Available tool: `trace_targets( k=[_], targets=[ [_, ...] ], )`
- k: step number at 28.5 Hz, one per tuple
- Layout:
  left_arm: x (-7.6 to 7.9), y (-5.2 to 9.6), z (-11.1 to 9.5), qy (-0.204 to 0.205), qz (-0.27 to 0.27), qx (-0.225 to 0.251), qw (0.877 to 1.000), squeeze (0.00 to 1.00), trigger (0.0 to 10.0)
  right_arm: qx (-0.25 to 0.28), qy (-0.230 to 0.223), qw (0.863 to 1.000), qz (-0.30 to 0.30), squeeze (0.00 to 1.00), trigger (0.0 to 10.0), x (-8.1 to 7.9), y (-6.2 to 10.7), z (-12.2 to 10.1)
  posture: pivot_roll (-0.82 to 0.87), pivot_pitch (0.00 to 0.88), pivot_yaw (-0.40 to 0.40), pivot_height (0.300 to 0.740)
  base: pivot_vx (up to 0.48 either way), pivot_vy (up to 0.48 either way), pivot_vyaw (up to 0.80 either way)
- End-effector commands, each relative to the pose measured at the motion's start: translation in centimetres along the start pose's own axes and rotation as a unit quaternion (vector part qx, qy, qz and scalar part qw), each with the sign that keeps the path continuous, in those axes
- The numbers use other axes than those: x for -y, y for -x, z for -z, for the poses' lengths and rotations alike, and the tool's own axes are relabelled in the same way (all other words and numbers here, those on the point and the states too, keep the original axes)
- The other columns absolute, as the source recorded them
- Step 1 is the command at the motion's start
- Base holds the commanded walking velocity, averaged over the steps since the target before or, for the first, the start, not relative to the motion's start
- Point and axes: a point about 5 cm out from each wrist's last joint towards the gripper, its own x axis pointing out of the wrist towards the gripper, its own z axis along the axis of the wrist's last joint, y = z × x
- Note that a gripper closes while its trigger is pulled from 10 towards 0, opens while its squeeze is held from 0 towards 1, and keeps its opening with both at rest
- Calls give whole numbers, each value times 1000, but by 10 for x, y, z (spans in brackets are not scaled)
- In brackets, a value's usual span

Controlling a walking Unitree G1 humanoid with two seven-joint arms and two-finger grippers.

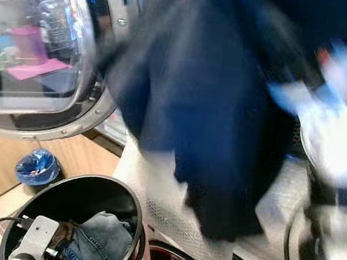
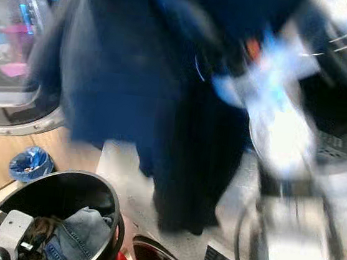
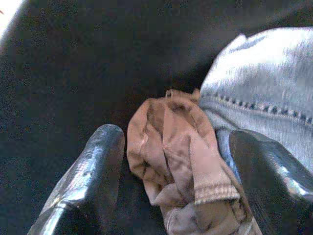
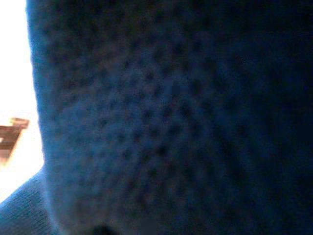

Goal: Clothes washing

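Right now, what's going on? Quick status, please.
Left gripper open, down in the black basket over a tan garment beside jeans. Dark blue garment hangs before the washer door, blurred.

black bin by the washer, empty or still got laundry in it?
Not empty. The black bin holds light-blue jeans and a crumpled pinkish-brown garment, which lies between the open fingers of the left gripper reaching inside.
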Motion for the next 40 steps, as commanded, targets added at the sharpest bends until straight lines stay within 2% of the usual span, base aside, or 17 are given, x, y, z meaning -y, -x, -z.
trace_targets(
  k=[1, 3, 5, 7, 9, 10, 11, 12, 16, 18, 22, 23, 24, 25, 26, 28, 40],
  targets=[
    [13, 6, 21, 7, 16, -39, 999, 0, 10000, -21, 28, 999, 37, 0, 0, 20, -7, -3, 41, 0, 53, 740, 0, 0, 0],
    [14, 7, 24, 13, 9, -40, 999, 0, 10000, -51, 58, 991, 113, 0, 0, 47, -19, -8, 50, 0, 38, 740, 0, 0, 0],
    [16, 7, 24, 13, 9, -38, 999, 0, 10000, -94, 101, 957, 255, 0, 0, 73, -23, -18, 66, 0, 20, 740, 0, 0, 0],
    [18, 7, 25, 16, 6, -36, 999, 0, 10000, -141, 152, 856, 474, 0, 0, 95, -5, -34, 88, 0, 10, 740, 0, 0, 0],
    [18, 9, 27, 22, -3, -34, 999, 0, 10000, -100, 171, 714, 672, 0, 0, 100, 36, -70, 104, 0, 2, 740, 0, 0, 0],
    [18, 10, 27, 25, -6, -33, 999, 0, 10000, -96, 196, 674, 705, 0, 0, 98, 46, -83, 113, 0, -4, 740, 0, 0, 0],
    [17, 11, 27, 28, -13, -30, 999, 0, 10000, -80, 271, 572, 770, 0, 0, 89, 69, -118, 117, 0, -6, 740, 0, 0, 0],
    [16, 12, 27, 31, -19, -27, 999, 0, 10000, -62, 317, 499, 804, 0, 0, 79, 82, -140, 122, 0, -10, 740, 0, 0, 0],
    [13, 14, 28, 38, -41, -22, 998, 0, 10000, -69, 367, 427, 824, 0, 0, 70, 99, -154, 115, 2, -9, 740, 0, 0, 0],
    [13, 14, 28, 38, -43, -21, 998, 0, 10000, -73, 370, 419, 826, 0, 0, 69, 103, -152, 106, 9, -7, 740, 0, 0, 0],
    [19, 14, 31, 32, -28, -29, 999, 0, 10000, -114, 329, 462, 816, 0, 0, 78, 111, -117, 92, 15, 6, 740, 0, 0, 0],
    [22, 14, 31, 33, -16, -32, 999, 0, 10000, -130, 290, 517, 795, 0, 2745, 85, 104, -95, 91, 12, 7, 740, 0, 0, 0],
    [22, 14, 31, 33, -12, -33, 999, 0, 10000, -132, 279, 533, 788, 0, 2745, 87, 102, -89, 91, 12, 7, 740, 0, 0, 0],
    [23, 14, 31, 31, -9, -33, 999, 0, 10000, -149, 267, 559, 771, 0, 10000, 90, 97, -78, 91, 16, 12, 740, 0, 0, 0],
    [24, 14, 31, 29, -7, -32, 999, 0, 10000, -161, 262, 573, 760, 0, 10000, 92, 93, -72, 91, 16, 12, 740, 0, 0, 0],
    [24, 14, 31, 28, -7, -33, 999, 0, 10000, -187, 227, 629, 719, 0, 10000, 97, 79, -50, 90, 17, 16, 740, 0, 0, 0],
    [30, 14, 33, 27, 10, -42, 999, 0, 10000, -331, 277, 641, 635, 0, 10000, 100, 63, -17, 88, 22, 11, 740, 0, 0, 0]
  ],
)
